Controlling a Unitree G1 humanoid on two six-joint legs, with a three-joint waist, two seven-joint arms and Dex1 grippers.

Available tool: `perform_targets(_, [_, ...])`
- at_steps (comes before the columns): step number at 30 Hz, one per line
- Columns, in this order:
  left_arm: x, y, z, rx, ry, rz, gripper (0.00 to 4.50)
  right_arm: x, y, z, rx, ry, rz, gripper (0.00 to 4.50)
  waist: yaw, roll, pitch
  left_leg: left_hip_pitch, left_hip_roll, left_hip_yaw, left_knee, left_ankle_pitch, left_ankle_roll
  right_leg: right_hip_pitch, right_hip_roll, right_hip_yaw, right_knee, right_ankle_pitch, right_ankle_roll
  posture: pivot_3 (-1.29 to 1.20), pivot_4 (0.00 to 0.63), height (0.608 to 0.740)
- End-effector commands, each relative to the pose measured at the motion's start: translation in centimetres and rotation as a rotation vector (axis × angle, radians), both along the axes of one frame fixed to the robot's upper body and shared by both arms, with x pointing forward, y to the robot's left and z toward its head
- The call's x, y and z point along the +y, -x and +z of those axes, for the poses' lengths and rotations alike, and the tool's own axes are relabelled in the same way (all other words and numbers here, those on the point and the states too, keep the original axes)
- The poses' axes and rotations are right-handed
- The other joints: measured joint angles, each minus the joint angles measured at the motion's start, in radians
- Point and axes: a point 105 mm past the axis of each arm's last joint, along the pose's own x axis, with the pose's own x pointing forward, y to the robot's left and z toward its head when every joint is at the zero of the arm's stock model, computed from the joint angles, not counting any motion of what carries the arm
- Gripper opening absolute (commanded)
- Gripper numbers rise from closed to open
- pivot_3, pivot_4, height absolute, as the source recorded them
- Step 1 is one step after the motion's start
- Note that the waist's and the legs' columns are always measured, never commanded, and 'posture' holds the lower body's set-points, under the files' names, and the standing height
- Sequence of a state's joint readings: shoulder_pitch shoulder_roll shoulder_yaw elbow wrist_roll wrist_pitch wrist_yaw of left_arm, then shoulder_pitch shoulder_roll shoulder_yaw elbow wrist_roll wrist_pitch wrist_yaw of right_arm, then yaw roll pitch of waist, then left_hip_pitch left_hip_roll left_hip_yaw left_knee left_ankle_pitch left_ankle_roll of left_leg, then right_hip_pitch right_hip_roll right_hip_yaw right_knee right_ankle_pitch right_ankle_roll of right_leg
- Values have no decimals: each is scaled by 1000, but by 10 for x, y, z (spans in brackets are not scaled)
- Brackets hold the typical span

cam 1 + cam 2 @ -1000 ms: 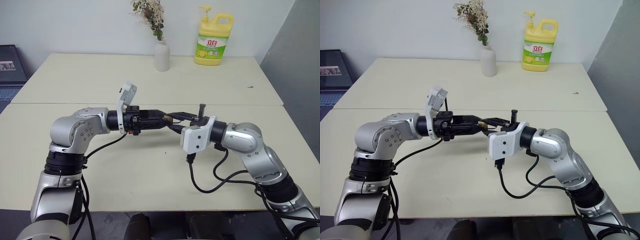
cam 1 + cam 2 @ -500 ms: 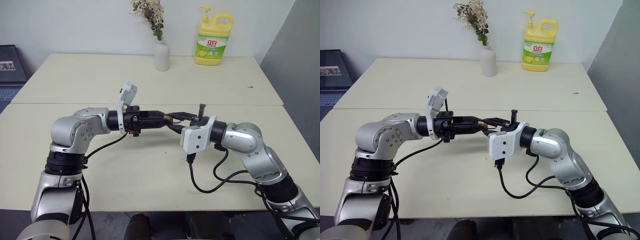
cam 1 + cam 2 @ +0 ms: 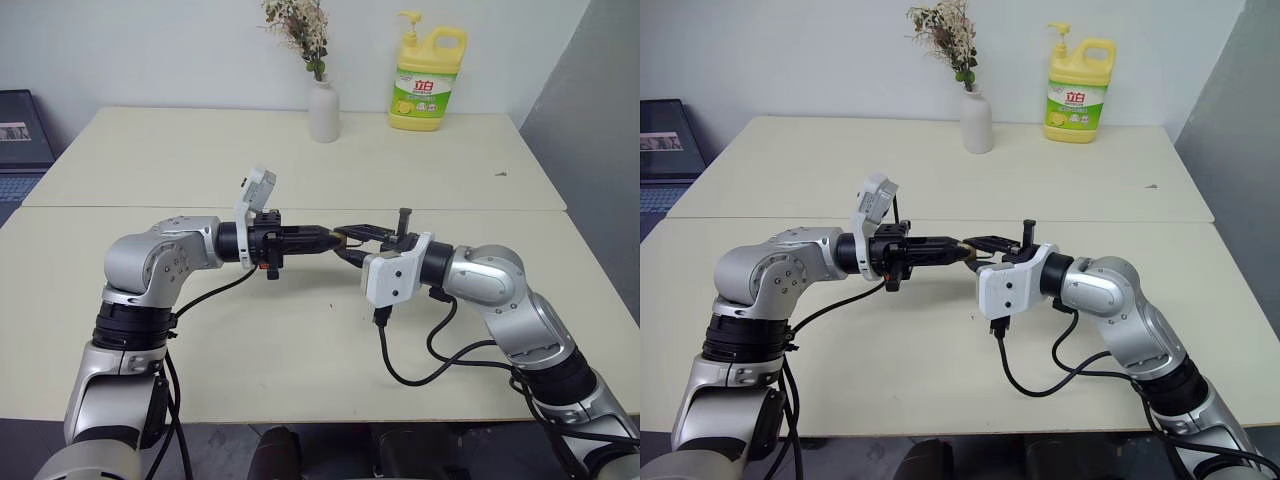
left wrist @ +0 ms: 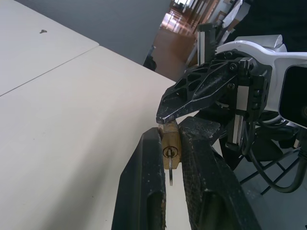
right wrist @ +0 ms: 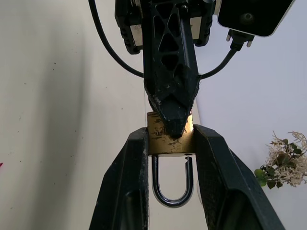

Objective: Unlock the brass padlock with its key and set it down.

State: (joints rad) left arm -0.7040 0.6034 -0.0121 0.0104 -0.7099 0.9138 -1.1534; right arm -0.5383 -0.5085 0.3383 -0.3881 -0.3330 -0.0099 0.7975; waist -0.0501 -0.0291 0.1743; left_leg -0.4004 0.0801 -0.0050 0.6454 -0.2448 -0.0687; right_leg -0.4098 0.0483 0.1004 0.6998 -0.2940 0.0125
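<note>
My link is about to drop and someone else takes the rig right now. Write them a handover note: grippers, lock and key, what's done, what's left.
Right gripper: shut on the small golden brass padlock, held in the air above the cream table, thin silver shackle pointing back toward its wrist.
Left gripper: closed in from the opposite side, fingers against the padlock's keyhole end. The thin silvery key sits between them; I cannot tell whether it is pinched.
Done: lock lifted, both grippers on it. One shackle leg looks out of the body, so it seems unlocked; confirm that.
Left: set the padlock down.
</note>
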Motion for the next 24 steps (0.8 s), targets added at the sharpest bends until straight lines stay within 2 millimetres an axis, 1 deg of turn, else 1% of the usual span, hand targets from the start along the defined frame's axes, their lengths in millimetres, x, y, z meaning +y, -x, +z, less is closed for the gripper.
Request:
perform_targets(1, [1,4,9,-31,3,-21,151,5,12,7,-50,0,58,932,0,0,0,0,0,0,0,0,0,0,0,0,0,0,0,0,150,740])
perform_targets(3, [2,5,10,-32,2,-31,151,3,11,6,-46,1,52,932,0,0,0,0,0,0,0,0,0,0,0,0,0,0,0,0,150,740])
perform_targets(13, [3,2,13,-64,-18,-51,151,-12,6,5,-49,4,4,4489,0,0,0,0,0,0,0,0,0,0,0,0,0,0,0,0,150,740])
perform_targets(16, [5,0,13,-90,-35,-50,151,-28,3,7,-27,-3,-36,4500,2,0,0,0,0,0,0,0,0,0,0,0,0,0,0,0,150,740])
perform_targets(18, [7,-1,12,-104,-44,-52,151,-43,0,7,36,-21,-70,4500,3,0,0,0,0,0,0,0,0,0,0,0,0,0,0,0,150,740])
perform_targets(20, [8,-1,13,-112,-43,-55,151,-55,-2,13,93,-75,-102,4500,4,0,0,0,0,0,0,0,0,1,0,0,0,0,0,0,150,740])
perform_targets(22, [8,-3,16,-117,-37,-54,151,-59,1,17,96,-65,-85,4500,2,0,0,0,0,0,0,0,0,0,0,0,0,0,0,0,150,740])
perform_targets(24, [8,-4,18,-125,-35,-55,151,-56,8,21,123,-80,-44,4119,2,0,0,0,0,0,0,0,0,0,0,0,0,0,0,0,150,740])
